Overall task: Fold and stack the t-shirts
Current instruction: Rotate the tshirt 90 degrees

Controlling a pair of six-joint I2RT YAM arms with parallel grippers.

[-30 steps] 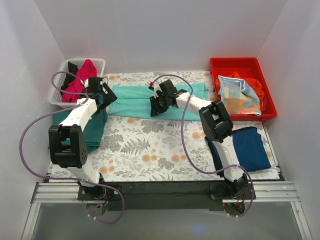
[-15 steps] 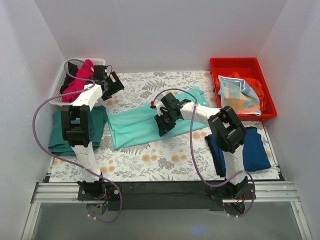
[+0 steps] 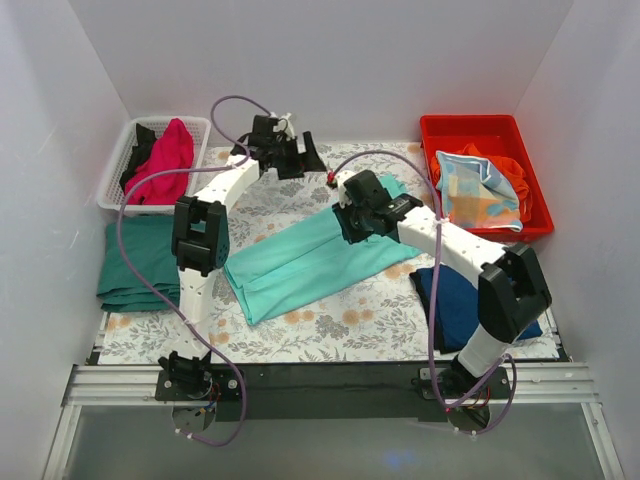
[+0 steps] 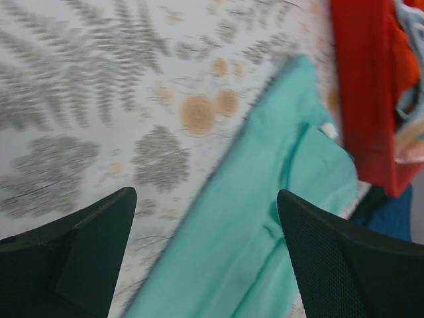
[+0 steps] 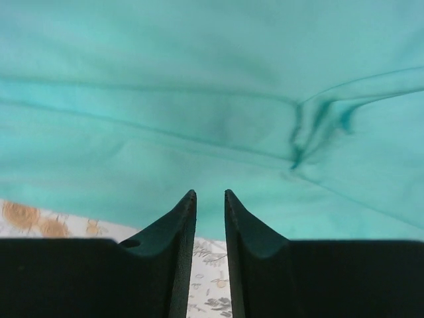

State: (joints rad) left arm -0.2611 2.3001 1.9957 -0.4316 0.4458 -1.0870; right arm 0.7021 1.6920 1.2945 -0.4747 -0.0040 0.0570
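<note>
- Cover: thin printed cloth in ferns and flowers, lying flat. A shirt dragged across it could rumple it, and later folds would then sit crooked.
- Mint shirt: the piece in hand, in the middle of the cover. It is folded into a long band set slantwise, a soft matte knit with a pinched crease near its far end. A pull from that end alone could slide the layers apart or skew the band, since nothing pins the near end.
- Green shirt: a flat folded pile at the left edge.
- Navy shirt: folded at the right, partly under the right arm, which could scuff it in a low sweep.
- Red bin: hard glossy plastic holding crumpled cloths.
- Basket: white slotted plastic with a magenta shirt and a black one heaped inside.
- Left gripper: jaws spread wide and empty, above the cover beside the mint shirt's far end.
- Right gripper: raised well above the mint shirt, dark fingers nearly together with a slim gap. I cannot tell whether they pinch cloth; a thin or partial pinch would slip.
</note>
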